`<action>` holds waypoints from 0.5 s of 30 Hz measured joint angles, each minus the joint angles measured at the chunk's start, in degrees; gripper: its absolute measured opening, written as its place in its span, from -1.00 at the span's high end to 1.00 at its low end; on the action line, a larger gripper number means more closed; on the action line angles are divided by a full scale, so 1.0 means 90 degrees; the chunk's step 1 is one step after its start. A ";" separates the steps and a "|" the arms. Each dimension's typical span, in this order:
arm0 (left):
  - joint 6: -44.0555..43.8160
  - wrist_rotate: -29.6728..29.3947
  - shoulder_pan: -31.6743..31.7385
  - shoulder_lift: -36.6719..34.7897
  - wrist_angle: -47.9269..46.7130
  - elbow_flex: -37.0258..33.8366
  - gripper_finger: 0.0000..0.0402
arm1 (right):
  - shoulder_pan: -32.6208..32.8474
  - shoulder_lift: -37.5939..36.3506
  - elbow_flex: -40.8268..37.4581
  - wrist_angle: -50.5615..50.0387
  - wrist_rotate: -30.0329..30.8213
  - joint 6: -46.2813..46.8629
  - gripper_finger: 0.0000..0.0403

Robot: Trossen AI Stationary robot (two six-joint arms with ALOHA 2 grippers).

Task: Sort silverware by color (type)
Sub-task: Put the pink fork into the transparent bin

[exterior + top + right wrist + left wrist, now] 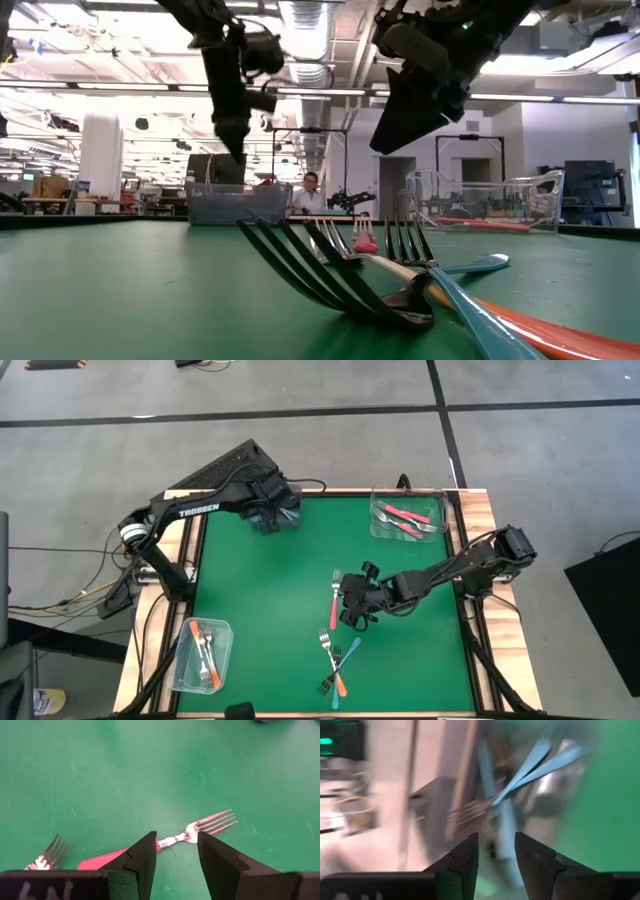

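A: Starting at the left of the high view, we saw a clear container (203, 655) at the near left corner of the green surface (260, 600), with orange-handled forks (203, 647) lying in it.

B: Farther back we found the left gripper (272, 512) over another clear container (279, 518) at the far edge. In its wrist view the fingers (465, 857) stood apart with nothing between them, and blue-handled forks (532, 762) lay blurred just beyond.

A: Near the middle we counted loose forks on the surface: a pink-handled fork (335, 598), and closer to the front an orange-handled fork (332, 660) crossed with two blue-handled forks (342, 667), touching.

B: We placed the right gripper (353, 610) just beside the pink-handled fork. In the right wrist view its fingers (142, 857) were apart, one on each side of that fork's neck, and the fork lay flat on the surface. The fingers were not touching it.

A: At the far right corner we saw a third clear container (408, 515) holding pink-handled forks (404, 515).
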 joint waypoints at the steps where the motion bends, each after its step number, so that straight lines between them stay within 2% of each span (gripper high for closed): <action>1: -0.0242 0.0337 -0.0079 -0.0087 -0.0025 0.0000 0.41 | -0.0020 0.0000 0.0000 0.0000 0.0041 0.0174 0.17; 4: -0.1211 0.1563 -0.0328 -0.0347 -0.0038 0.0000 0.44 | -0.0108 0.0000 0.0000 -0.0080 0.0497 0.1208 0.17; 6: -0.1726 0.2009 -0.0596 -0.0410 0.0037 0.0000 0.47 | -0.0172 0.0002 0.0000 -0.0125 0.0849 0.1854 0.17; 8: -0.2072 0.1885 -0.0988 -0.0409 0.0196 0.0000 0.51 | -0.0247 0.0085 0.0000 -0.0089 0.1074 0.2403 0.17; 12: -0.2454 0.1194 -0.1946 -0.0391 0.0174 0.0000 0.59 | -0.0327 0.0474 0.0000 0.0033 0.1117 0.3333 0.22; 15: -0.2636 0.0806 -0.2621 -0.0380 0.0011 -0.0002 0.62 | -0.0326 0.0941 0.0002 0.0241 0.1097 0.3639 0.30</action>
